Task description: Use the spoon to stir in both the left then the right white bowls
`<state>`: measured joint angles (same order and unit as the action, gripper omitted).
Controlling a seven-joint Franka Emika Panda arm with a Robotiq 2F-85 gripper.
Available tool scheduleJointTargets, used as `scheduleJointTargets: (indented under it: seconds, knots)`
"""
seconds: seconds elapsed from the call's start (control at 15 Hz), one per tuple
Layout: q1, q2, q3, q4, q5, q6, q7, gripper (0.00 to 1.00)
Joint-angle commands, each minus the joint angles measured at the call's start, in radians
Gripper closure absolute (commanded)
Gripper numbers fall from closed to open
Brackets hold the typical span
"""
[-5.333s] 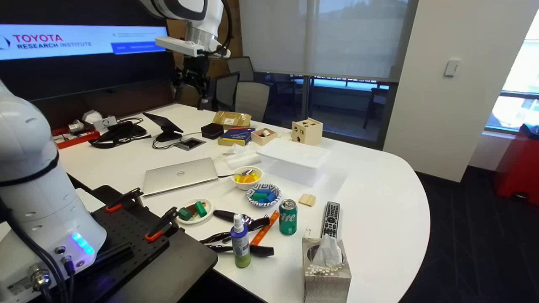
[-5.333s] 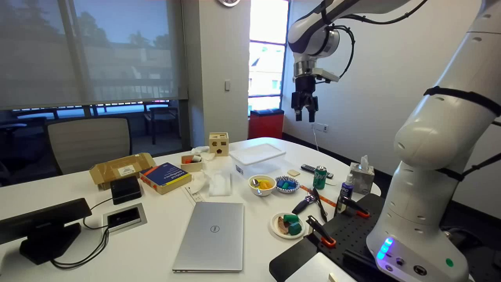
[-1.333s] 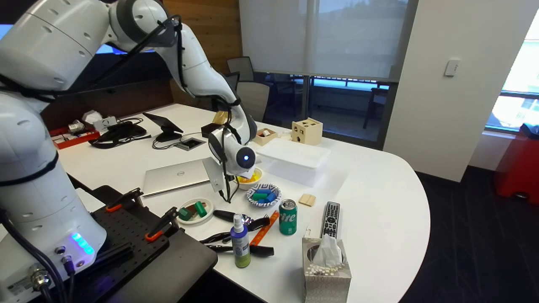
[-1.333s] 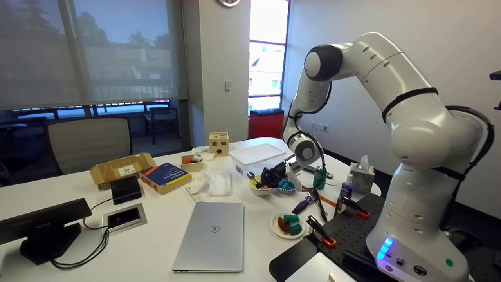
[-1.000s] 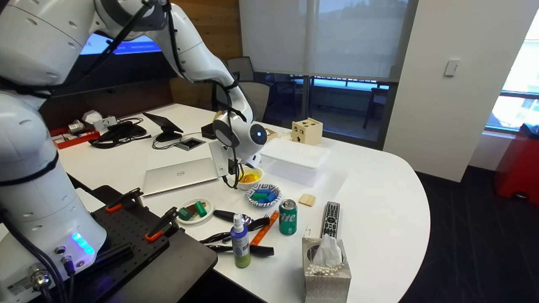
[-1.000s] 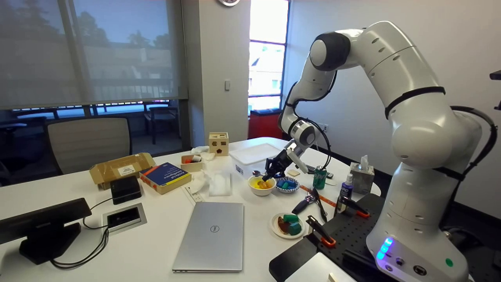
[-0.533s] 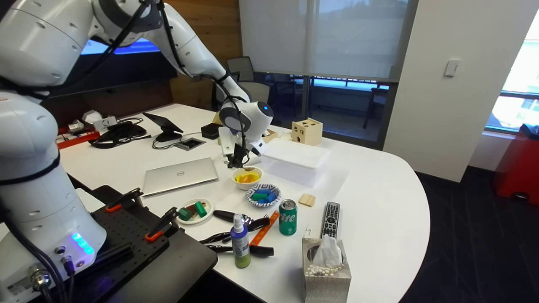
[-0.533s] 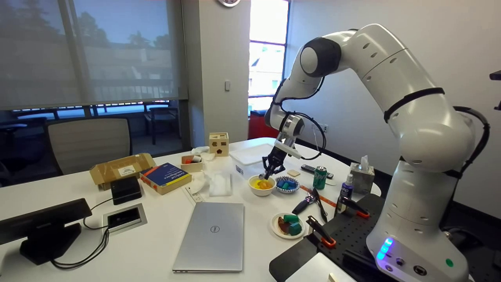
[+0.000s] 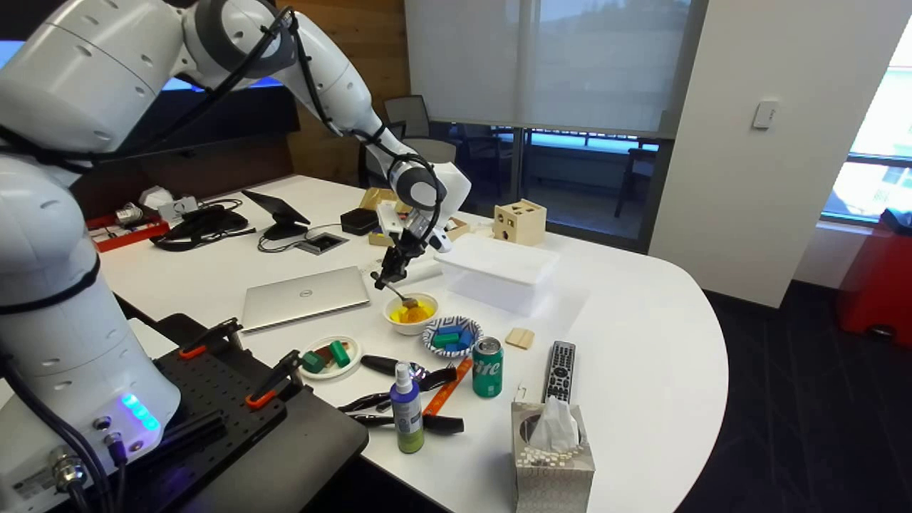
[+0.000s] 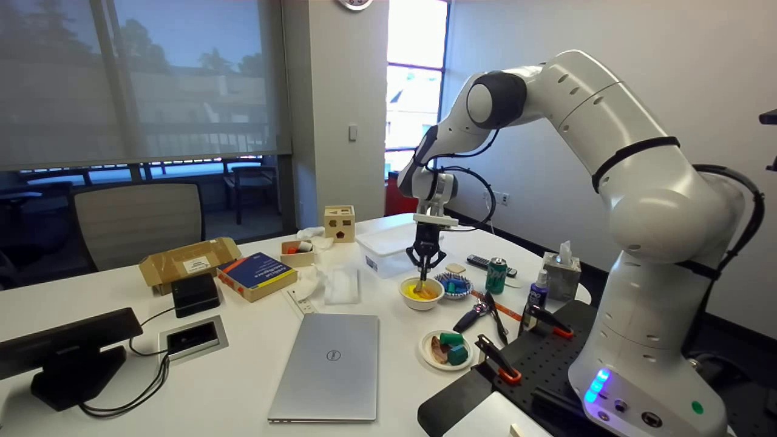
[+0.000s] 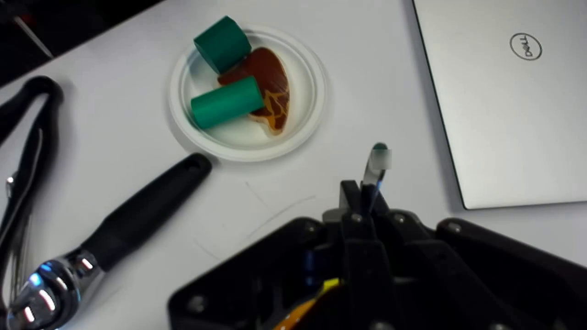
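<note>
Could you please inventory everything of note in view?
white bowl: 1, white, on table
pieces: several, yellow and orange, in white bowl
patterned bowl: 1, blue and white, beside white bowl
spoon: 1, silvery, tip in white bowl
laptop: 1, silver, on table
plate: 1, white, near laptop
blocks: 2, green, on plate; more in patterned bowl
toy steak: 1, brown, on plate
tools: several, black-handled, near plate
can: 1, green, near patterned bowl
spray bottle: 1, blue and green, near tools
remote: 1, black, near can
tissue box: 1, grey, near remote
lidded box: 1, white, near white bowl
arm: 1, white, over table
gripper: 1, black, above white bowl, shut on spoon
</note>
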<state>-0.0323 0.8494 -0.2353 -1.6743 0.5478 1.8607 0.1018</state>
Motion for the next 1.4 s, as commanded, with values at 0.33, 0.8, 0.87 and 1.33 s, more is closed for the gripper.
scheduleJointTargets:
  seconds: [0.33,0.8,0.87,1.33]
  knots:
    - [-0.148,0.154,0.160,0.206,-0.080,-0.067,0.024,0.99]
    - [-0.148,0.088,0.163,0.153,-0.087,-0.054,0.042,0.99]
    - [-0.146,0.074,0.162,0.145,-0.089,-0.060,0.048,0.99]
    - [-0.150,0.090,0.160,0.193,-0.108,-0.263,0.137,0.99]
